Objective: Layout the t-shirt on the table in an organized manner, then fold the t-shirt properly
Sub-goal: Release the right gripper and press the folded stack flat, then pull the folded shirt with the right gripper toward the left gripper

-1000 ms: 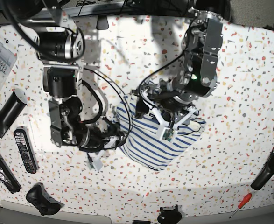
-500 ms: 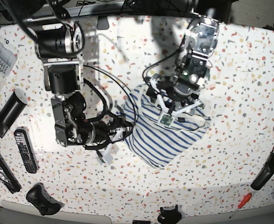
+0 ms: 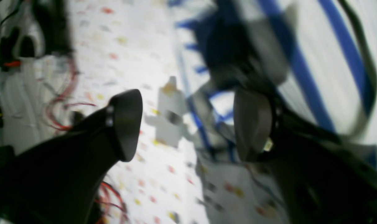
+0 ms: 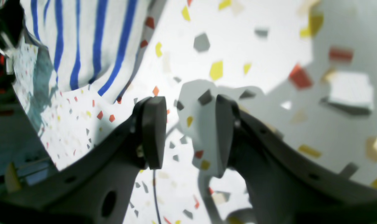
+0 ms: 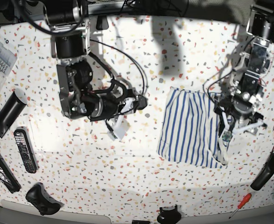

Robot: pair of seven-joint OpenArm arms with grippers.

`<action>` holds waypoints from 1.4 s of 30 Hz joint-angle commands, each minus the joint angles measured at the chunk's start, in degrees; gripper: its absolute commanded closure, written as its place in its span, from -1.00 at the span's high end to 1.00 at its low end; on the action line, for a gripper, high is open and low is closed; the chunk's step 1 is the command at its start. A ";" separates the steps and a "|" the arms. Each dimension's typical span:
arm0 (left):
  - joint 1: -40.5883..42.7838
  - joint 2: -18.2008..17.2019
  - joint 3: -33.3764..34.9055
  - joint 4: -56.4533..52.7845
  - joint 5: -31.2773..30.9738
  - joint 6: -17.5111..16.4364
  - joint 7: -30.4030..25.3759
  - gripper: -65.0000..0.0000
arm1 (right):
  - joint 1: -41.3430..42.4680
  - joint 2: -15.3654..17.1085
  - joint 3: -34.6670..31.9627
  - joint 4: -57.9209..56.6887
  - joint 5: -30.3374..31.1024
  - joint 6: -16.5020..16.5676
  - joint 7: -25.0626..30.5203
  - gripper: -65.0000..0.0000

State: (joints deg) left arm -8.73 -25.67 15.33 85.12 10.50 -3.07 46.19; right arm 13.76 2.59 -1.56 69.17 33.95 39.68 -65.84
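While the t-shirt (image 5: 189,127) lies partly spread on the table (image 5: 174,60), right of centre, the left gripper (image 3: 188,124) is parted wide beside its edge, empty. Right gripper (image 4: 188,137): slightly parted, holding nothing, over bare tabletop left of the shirt.

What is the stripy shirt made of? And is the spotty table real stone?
The t-shirt looks like soft cloth, white with blue stripes: it droops and wrinkles. The table looks hard and smooth, white with colored chips like terrazzo; whether it is real stone or a printed top cannot be told.
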 commanded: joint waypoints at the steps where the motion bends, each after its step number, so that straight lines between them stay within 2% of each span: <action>1: -2.19 -0.92 -0.28 1.05 0.42 0.92 -1.16 0.28 | 1.40 -0.22 -0.02 2.16 1.01 0.32 0.72 -0.21; 4: -4.50 -2.05 -0.28 1.07 0.39 2.60 0.20 0.28 | 2.43 -0.20 0.02 4.39 1.20 0.32 1.20 -0.21; 7: -6.69 -1.97 -0.28 1.14 -0.04 8.55 4.96 0.28 | 4.57 -0.22 0.04 4.52 -0.02 0.32 7.08 -0.21; 9: -7.82 -1.81 -0.28 1.60 -3.06 11.76 8.39 0.28 | 6.12 -0.92 0.04 4.46 -2.71 0.32 12.79 -0.21; 11: -7.78 -1.81 -0.28 3.19 -8.83 12.76 9.57 0.28 | 8.17 -2.29 0.04 4.42 -5.66 0.32 14.03 -0.21; 13: -6.86 -1.27 -0.28 5.70 -12.59 12.04 9.44 0.28 | 10.40 -4.48 0.04 4.26 -8.79 0.32 14.29 -0.21; 16: -4.83 0.96 -0.28 10.29 -12.59 11.41 9.51 0.28 | 14.38 -7.28 0.04 2.16 -11.78 0.32 16.57 -0.21; 20: -0.92 5.44 -0.28 16.39 -12.98 11.37 9.31 0.28 | 20.61 -10.03 0.04 -6.01 -16.24 0.32 20.33 -0.21; 25: 4.55 11.21 -0.28 19.15 -15.74 9.25 7.56 0.28 | 29.05 -10.86 0.04 -21.88 -18.29 0.32 26.86 -0.21; 30: 11.13 15.58 -0.28 19.10 -16.13 9.01 2.56 0.28 | 34.25 -11.59 -0.02 -34.25 -24.61 0.32 34.75 -0.21; 33: 13.81 17.16 -0.28 19.08 -15.93 8.35 0.20 0.28 | 34.38 -11.59 -0.59 -37.83 -27.36 -0.85 39.15 -0.22; 36: 14.64 17.25 -0.28 19.06 -14.84 8.15 0.17 0.28 | 34.01 -11.59 -2.93 -40.41 -32.41 -5.53 42.03 -0.22; 38: 14.60 17.20 -0.28 19.06 -14.84 8.17 0.20 0.28 | 33.81 -11.59 -4.96 -41.55 -35.34 -5.90 44.65 -0.22; 42: 14.71 17.20 -0.28 19.06 -14.84 8.13 0.20 0.28 | 32.41 -11.59 -10.69 -41.66 -37.46 -5.62 47.95 -0.22</action>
State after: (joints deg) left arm 6.48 -8.56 15.05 103.22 -4.47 5.32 47.79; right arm 44.49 -8.58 -12.47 26.63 -3.70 33.63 -18.81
